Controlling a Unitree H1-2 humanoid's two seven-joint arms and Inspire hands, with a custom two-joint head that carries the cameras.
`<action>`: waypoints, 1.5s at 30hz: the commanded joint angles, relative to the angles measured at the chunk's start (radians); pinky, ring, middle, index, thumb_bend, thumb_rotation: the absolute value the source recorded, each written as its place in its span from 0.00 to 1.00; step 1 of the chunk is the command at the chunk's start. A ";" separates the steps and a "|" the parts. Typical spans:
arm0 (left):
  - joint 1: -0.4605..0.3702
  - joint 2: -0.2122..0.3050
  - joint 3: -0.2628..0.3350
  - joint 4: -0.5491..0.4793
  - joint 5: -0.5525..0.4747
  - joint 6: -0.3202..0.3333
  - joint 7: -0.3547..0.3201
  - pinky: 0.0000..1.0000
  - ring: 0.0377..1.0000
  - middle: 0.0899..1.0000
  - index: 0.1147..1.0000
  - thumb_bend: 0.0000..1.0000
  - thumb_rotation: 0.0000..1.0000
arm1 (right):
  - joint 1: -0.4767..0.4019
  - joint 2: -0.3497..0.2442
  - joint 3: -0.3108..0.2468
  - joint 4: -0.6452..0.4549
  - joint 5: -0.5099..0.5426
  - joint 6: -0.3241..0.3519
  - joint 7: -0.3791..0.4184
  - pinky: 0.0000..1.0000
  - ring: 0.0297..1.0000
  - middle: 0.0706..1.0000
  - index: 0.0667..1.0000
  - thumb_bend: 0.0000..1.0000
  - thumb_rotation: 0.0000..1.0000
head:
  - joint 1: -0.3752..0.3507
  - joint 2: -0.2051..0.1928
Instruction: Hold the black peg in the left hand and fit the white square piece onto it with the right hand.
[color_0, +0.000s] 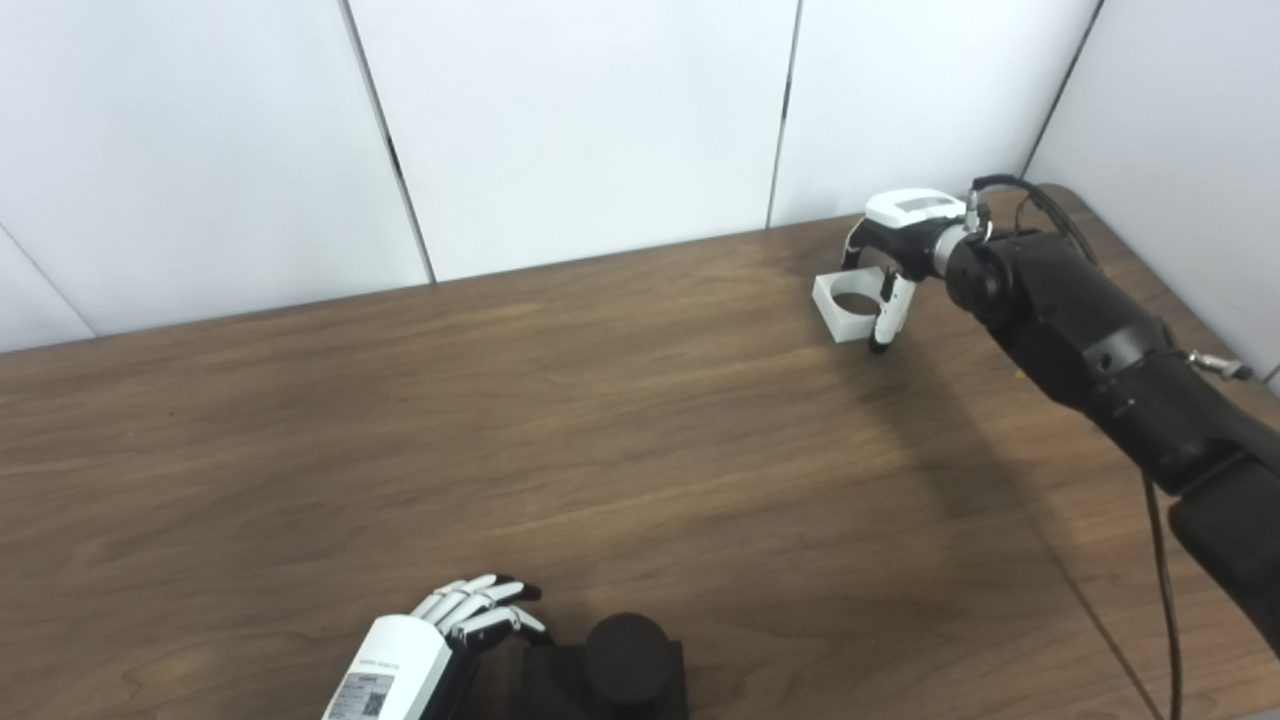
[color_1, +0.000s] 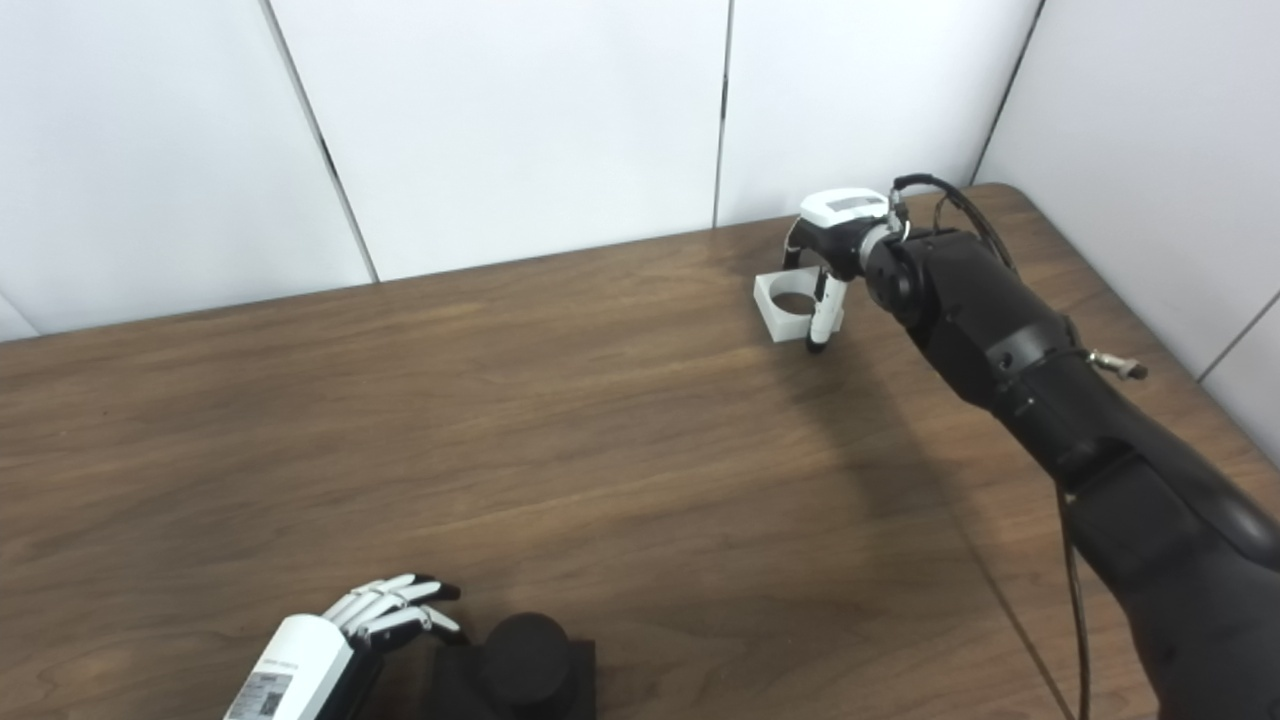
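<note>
The black peg (color_0: 627, 650), a round stub on a square black base, stands at the table's near edge. My left hand (color_0: 470, 618) lies just left of the base, open, fingers spread and pointing right, holding nothing. The white square piece (color_0: 850, 305), with a round hole, rests on the table at the far right. My right hand (color_0: 893, 262) hangs over its right side. The thumb (color_0: 888, 322) lies against the outer wall and one fingertip sits at the hole's rim. I cannot tell if the grip is closed.
The brown wooden table (color_0: 600, 430) ends at white wall panels behind and on the right. My black right forearm (color_0: 1100, 350) with its cable crosses the table's right side.
</note>
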 joint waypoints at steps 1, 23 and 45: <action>0.025 0.011 0.005 0.003 0.004 0.026 -0.028 0.81 0.83 0.78 0.42 0.50 0.04 | -0.040 -0.033 -0.012 -0.013 -0.007 -0.034 -0.017 0.86 0.94 0.83 0.51 0.69 0.14 | -0.001 0.001; 0.017 -0.025 -0.009 -0.018 0.041 0.059 -0.061 0.81 0.83 0.77 0.42 0.50 0.04 | 0.087 -0.053 -0.107 -0.367 0.043 -0.092 0.005 0.85 0.89 0.76 0.45 0.52 0.13 | 0.095 0.025; -0.018 -0.061 -0.041 -0.015 0.100 0.118 -0.106 0.82 0.83 0.78 0.43 0.50 0.05 | 0.236 0.098 -0.122 -1.234 0.166 0.009 0.427 0.79 0.83 0.69 0.44 0.52 0.13 | 0.174 0.073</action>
